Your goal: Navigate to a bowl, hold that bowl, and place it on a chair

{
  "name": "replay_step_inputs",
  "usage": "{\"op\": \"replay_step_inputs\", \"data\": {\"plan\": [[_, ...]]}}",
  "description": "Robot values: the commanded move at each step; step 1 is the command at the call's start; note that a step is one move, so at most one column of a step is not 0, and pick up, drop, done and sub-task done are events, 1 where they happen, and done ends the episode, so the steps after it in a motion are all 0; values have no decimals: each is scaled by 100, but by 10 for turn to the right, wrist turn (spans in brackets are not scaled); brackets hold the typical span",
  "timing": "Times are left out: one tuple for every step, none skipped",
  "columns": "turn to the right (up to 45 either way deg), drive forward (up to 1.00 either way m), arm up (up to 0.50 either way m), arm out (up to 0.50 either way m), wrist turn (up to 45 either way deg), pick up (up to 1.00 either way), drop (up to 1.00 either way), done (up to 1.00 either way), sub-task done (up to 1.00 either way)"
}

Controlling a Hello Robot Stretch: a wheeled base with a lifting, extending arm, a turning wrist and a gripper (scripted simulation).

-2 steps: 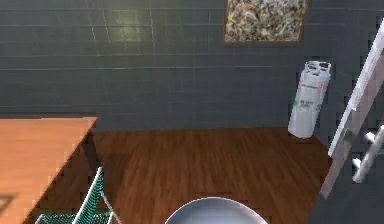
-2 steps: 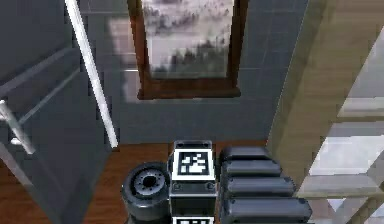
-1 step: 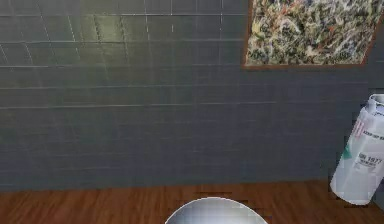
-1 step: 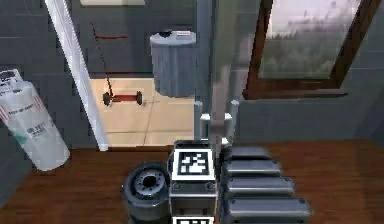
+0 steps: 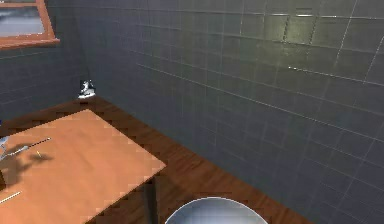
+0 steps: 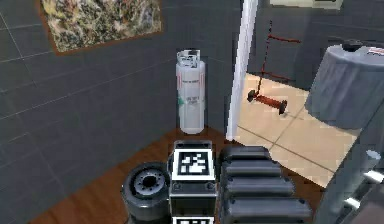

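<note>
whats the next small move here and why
Probably turn the base slightly toward the forward view's left: the wooden table runs off that edge with pale cutlery-like things on it, so a bowl may lie farther along it, while straight ahead is dark tiled wall.

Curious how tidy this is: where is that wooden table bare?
The table is bare across its middle and near corner, between the pale clutter at the forward view's left edge and the small object near its far corner. That left edge is crowded.

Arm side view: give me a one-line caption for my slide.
White tank beside a doorway, painting on the grey tiled wall, arm in the foreground.
</note>
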Motion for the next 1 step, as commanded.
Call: {"op": "replay_step_inputs", "data": {"plan": [[-120,0,0,0,0,0,0,0,0]]}}
